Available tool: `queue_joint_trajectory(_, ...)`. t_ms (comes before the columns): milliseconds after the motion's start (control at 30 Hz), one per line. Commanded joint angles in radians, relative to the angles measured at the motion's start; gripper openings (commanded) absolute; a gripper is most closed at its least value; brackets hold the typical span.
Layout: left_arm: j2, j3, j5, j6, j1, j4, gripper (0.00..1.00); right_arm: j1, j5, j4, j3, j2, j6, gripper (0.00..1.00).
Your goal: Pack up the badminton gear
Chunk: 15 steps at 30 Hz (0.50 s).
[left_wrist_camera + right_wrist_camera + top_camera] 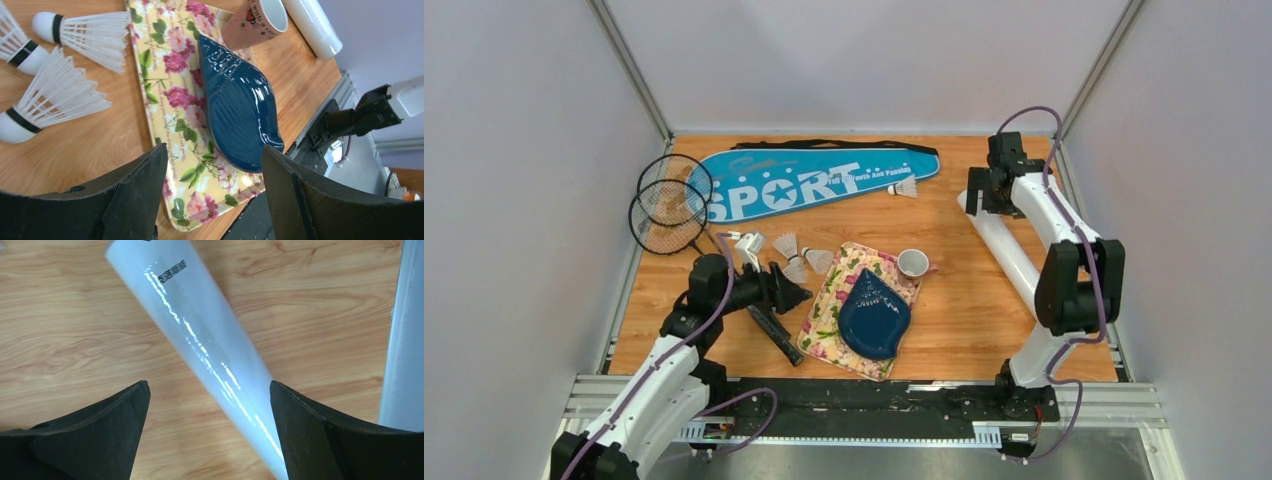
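The long blue "SPORT" racket bag (824,180) lies flat at the back. Two black rackets (669,205) rest at the far left, their handles (774,335) running under my left arm. Three white shuttlecocks (796,256) lie beside the floral tray, and a further one (904,188) sits by the bag's narrow end. My left gripper (802,293) (215,165) hangs open at the tray's left edge, shuttlecocks (55,100) beyond it. The long white tube (1004,245) (200,335) lies on the right. My right gripper (980,200) (210,400) stands open astride its far end.
A floral tray (824,320) (170,100) holds a dark blue plate (874,315) (240,100). A small pink cup (913,263) (255,20) stands at the tray's far corner. Grey walls close in both sides, and a metal rail (874,400) runs along the near edge.
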Motion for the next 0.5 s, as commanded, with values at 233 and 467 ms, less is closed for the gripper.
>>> queue_joint_trajectory(233, 0.044, 0.118, 0.041, 0.048, -0.069, -0.035, 0.77, -0.010, 0.109, -0.126, 0.020, 0.141, -0.176, 0.94)
queue_joint_trajectory(467, 0.012, 0.081, 0.038, -0.024, -0.071, 0.012, 0.77, -0.010, 0.051, -0.089, 0.078, 0.237, -0.241, 0.91)
